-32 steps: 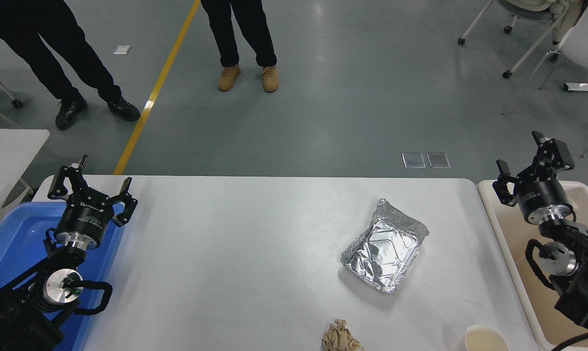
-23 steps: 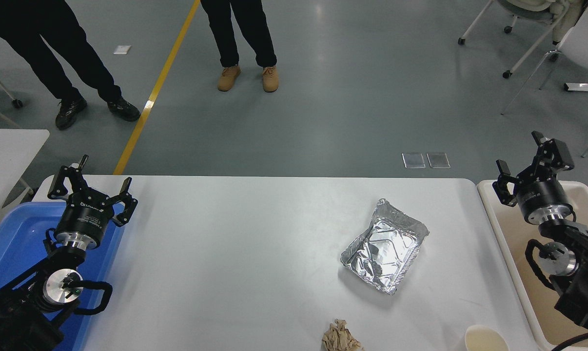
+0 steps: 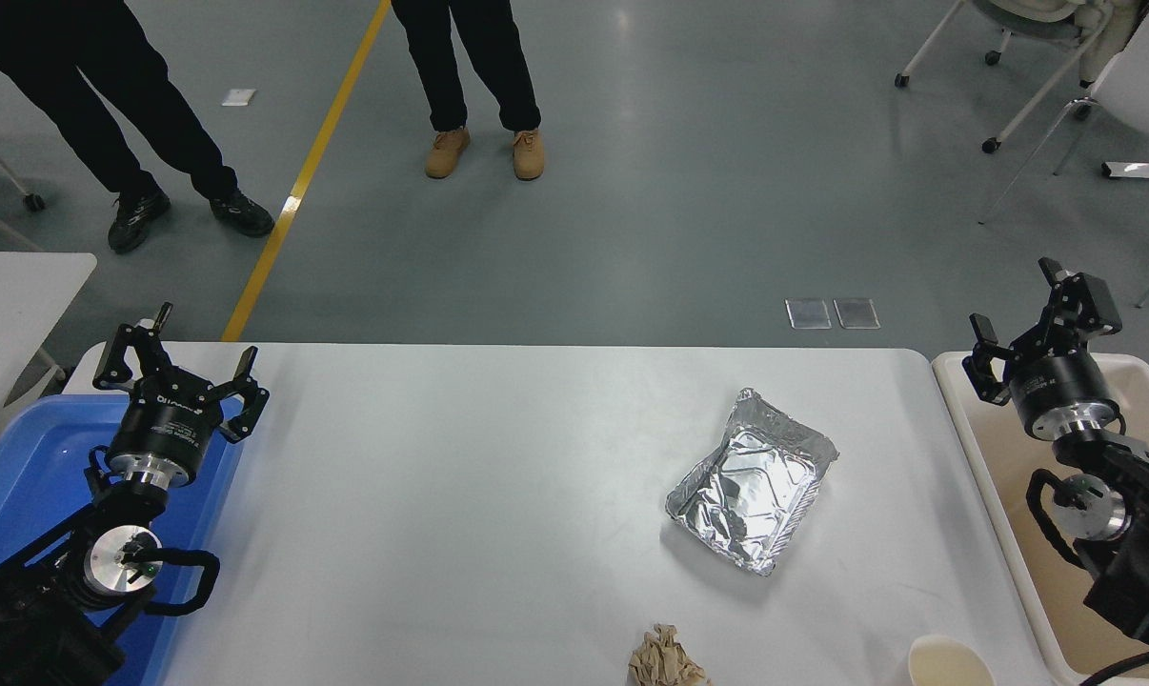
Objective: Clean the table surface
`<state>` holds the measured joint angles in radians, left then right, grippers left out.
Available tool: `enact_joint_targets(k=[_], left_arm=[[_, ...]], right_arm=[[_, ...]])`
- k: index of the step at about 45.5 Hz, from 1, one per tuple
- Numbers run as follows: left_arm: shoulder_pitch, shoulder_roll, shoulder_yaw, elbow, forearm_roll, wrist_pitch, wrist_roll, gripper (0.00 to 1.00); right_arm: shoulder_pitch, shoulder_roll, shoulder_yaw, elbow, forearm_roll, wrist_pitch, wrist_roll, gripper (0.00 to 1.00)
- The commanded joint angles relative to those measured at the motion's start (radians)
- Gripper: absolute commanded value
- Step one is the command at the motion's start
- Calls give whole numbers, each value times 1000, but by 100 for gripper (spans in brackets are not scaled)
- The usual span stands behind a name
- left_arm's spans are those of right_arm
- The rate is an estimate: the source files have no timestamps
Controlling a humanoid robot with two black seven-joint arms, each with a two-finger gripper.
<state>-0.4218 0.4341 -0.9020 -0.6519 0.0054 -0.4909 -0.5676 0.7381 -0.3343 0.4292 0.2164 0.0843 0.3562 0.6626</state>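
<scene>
The white table surface (image 3: 460,495) fills the middle of the head view. On it lie a crumpled foil pouch (image 3: 752,481) at the right of centre, a brown crumpled paper ball (image 3: 665,657) at the front edge, and a pale paper cup (image 3: 951,662) at the front right. My right gripper (image 3: 1041,324) is open and empty, held above the beige bin at the far right, well right of the foil pouch. My left gripper (image 3: 176,357) is open and empty, parked over the blue bin at the lower left.
A blue bin (image 3: 22,476) stands at the table's left end and a beige bin (image 3: 1013,534) at its right end. A smaller white table (image 3: 12,286) is at the left edge. Two people's legs (image 3: 470,86) stand on the grey floor beyond the table. Chairs stand at the top right.
My right gripper has not moved. The person at the top left moved a little. The things on the table have not moved.
</scene>
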Motion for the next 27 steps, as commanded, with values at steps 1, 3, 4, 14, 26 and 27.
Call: enact_joint_targets(k=[1, 3, 4, 14, 26, 27], left_arm=[[0, 0, 0, 0, -1, 0, 0, 99], [0, 0, 0, 0, 1, 0, 0, 99], [0, 0, 0, 0, 1, 0, 0, 99], [0, 0, 0, 0, -1, 0, 0, 99], [0, 0, 0, 0, -1, 0, 0, 99], [0, 0, 0, 0, 1, 0, 0, 99]], right_arm=[[3, -3, -1, -2, 0, 1, 0, 99], [4, -3, -1, -2, 0, 0, -1, 99], [6, -3, -1, -2, 0, 0, -1, 99], [6, -3, -3, -6, 0, 0, -1, 99], [20, -49, -9, 6, -1, 3, -1, 99], [20, -51, -9, 6, -2, 3, -1, 99]])
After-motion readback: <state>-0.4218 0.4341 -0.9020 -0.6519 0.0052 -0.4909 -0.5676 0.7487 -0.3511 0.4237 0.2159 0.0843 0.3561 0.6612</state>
